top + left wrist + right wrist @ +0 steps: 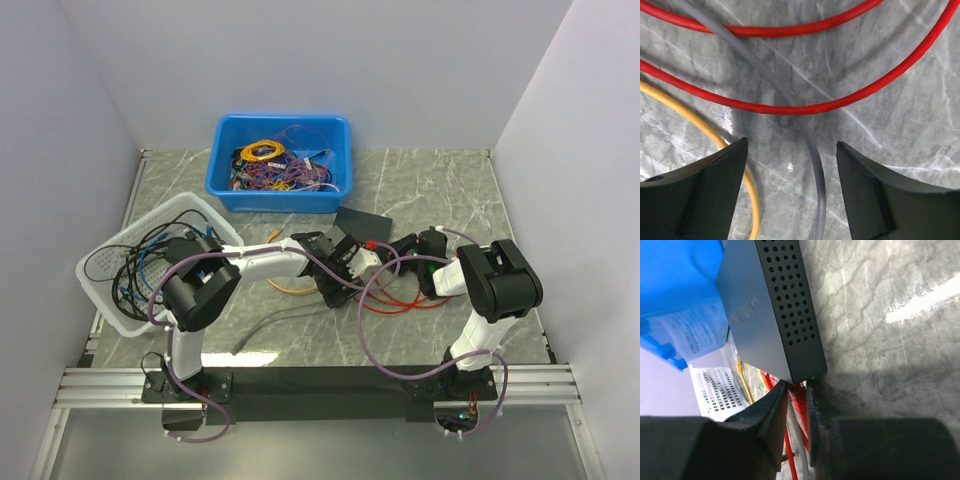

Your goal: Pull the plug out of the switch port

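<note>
The switch (pixel 364 222) is a thin matte-black box lying in front of the blue bin. In the right wrist view it (pixel 770 310) shows a perforated side. A red plug (pixel 799 399) sits in a port at its near corner, with red cable (pixel 402 302) looping over the table. My right gripper (pixel 796 392) is shut on this red plug, right against the switch's edge; it also shows in the top view (pixel 400 248). My left gripper (pixel 792 147) is open and empty, pointing down at the table over a grey cable (pixel 816 170); it also shows in the top view (pixel 340 285).
A blue bin (pixel 281 163) of tangled cables stands at the back. A white basket (pixel 130 262) with dark cables stands at the left. A yellow cable (pixel 715 137) and red loops (pixel 790 107) lie under the left gripper. More plugs sit beside the gripped one.
</note>
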